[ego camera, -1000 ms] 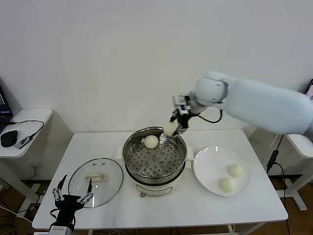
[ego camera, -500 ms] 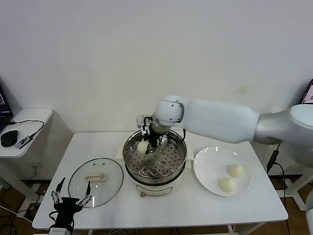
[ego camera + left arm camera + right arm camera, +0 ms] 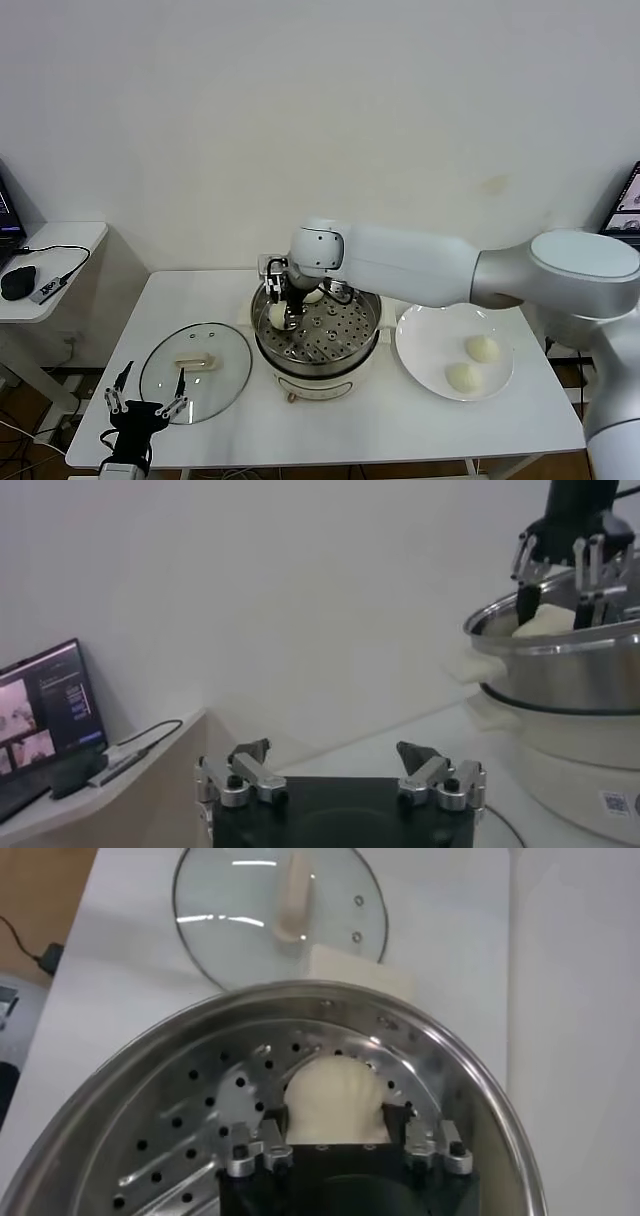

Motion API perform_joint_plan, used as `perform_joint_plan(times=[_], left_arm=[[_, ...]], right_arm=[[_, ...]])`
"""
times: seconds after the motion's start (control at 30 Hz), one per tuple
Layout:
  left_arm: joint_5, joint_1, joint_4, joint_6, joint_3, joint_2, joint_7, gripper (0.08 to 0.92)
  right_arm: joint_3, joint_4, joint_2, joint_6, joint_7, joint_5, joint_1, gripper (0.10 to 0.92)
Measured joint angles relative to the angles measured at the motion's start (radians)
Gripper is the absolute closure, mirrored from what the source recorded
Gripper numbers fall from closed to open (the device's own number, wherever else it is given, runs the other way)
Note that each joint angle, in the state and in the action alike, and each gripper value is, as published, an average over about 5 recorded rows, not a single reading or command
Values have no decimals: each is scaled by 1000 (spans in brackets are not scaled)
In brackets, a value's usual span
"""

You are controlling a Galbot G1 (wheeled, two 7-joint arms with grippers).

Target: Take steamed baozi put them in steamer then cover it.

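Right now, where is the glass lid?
In the head view, the glass lid lies flat on the white table, on the robot's left of the steamer, just ahead of the idle left end effector.

Bright even indoor light; soft shadows; glare streaks on glass cover [image 3: 281,910].

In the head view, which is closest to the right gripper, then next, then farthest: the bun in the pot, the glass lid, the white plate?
1. The bun, on the steamer tray's left side, right at the right gripper.
2. The glass lid, flat on the table to the steamer's left.
3. The white plate, to the steamer's right, holding two buns.
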Motion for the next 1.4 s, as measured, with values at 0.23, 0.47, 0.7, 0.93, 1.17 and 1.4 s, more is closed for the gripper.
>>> perform_joint_plan(times=[0.23,0.47,0.7,0.93,1.17,1.4], left_arm=[[-1,3,-5,1,-2,0,-1,177],[-1,8,-23,6,0,0,0,177],[-3,18,-33,6,0,9,1,177],[-3,23,-36,5,7,9,0,177],[3,18,-31,7,18,4,0,177],[6,19,-22,8,19,3,1,177]], right_arm=[[5,26,-36,15,-53,-18,48,206],[-12,89,-143,81,-163,-75,149,203],[-35,197,-327,194,-292,-153,240,203],[-46,306,-559,285,-367,-249,255,203],[-25,379,-755,343,-388,-356,179,203],[73,399,-871,375,-390,-460,4,203]])
